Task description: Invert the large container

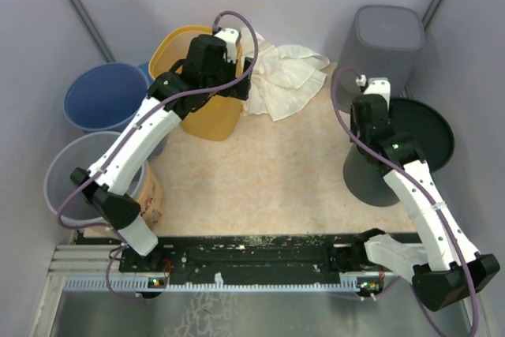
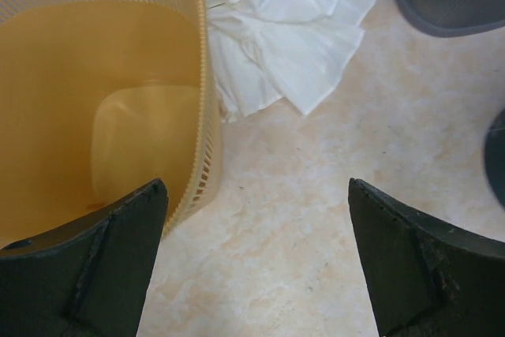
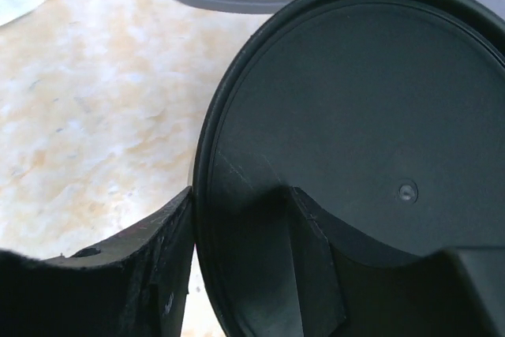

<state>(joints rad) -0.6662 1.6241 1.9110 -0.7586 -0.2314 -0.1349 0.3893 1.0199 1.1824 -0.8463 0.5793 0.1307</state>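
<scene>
The large dark grey container (image 1: 371, 175) stands upright at the right of the table, its round rim (image 1: 426, 136) turned up. My right gripper (image 1: 385, 128) is partly open astride that rim (image 3: 207, 155): in the right wrist view (image 3: 241, 195) one finger sits outside the rim and the other inside. My left gripper (image 1: 233, 88) is open and empty above the right edge of a yellow basket (image 1: 197, 76). In the left wrist view (image 2: 256, 258) one finger hangs over the basket (image 2: 95, 100) and the other over bare table.
A crumpled white cloth (image 1: 288, 76) lies at the back middle, next to the yellow basket. A grey bin (image 1: 383, 37) stands base-up at the back right. A blue bin (image 1: 102, 96) and a light grey bin (image 1: 83, 171) stand at the left.
</scene>
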